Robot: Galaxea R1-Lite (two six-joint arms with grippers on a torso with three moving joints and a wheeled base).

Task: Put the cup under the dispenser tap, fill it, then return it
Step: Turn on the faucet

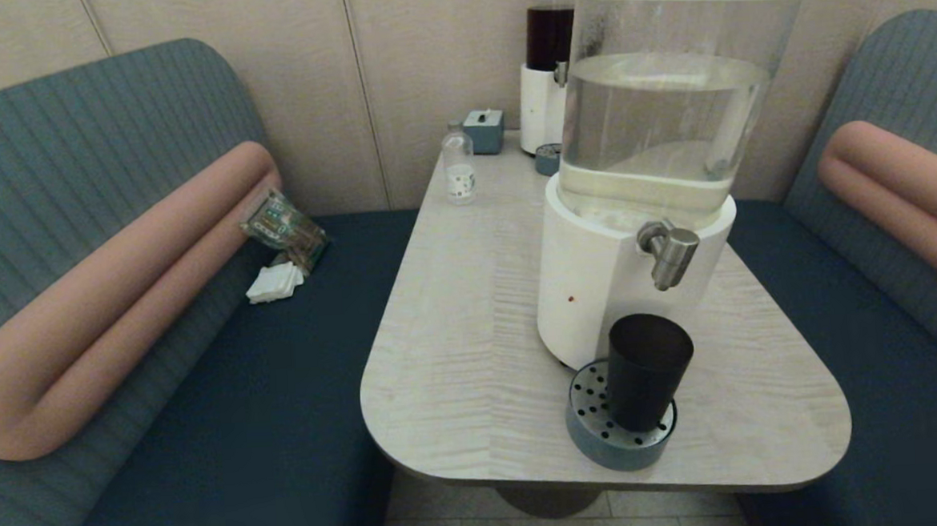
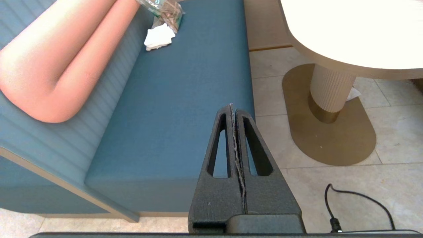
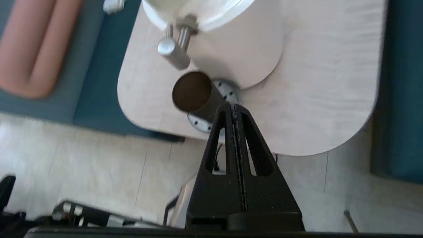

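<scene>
The cup (image 3: 191, 92) stands on the drip tray (image 3: 228, 94) under the tap (image 3: 172, 53), beyond the right gripper (image 3: 235, 107), closed and empty; filling and return remain. The left gripper (image 2: 233, 110), closed, idles off the tabletop (image 2: 347, 33).

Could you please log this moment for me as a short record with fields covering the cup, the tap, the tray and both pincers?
cup: upright on the drip tray, below the tap, held by nothing
dispenser tap: no water visibly running
drip tray: at the table's near edge
left pincer: shut, low beside the bench seat
right pincer: shut, off the table's near edge, apart from the cup
</scene>
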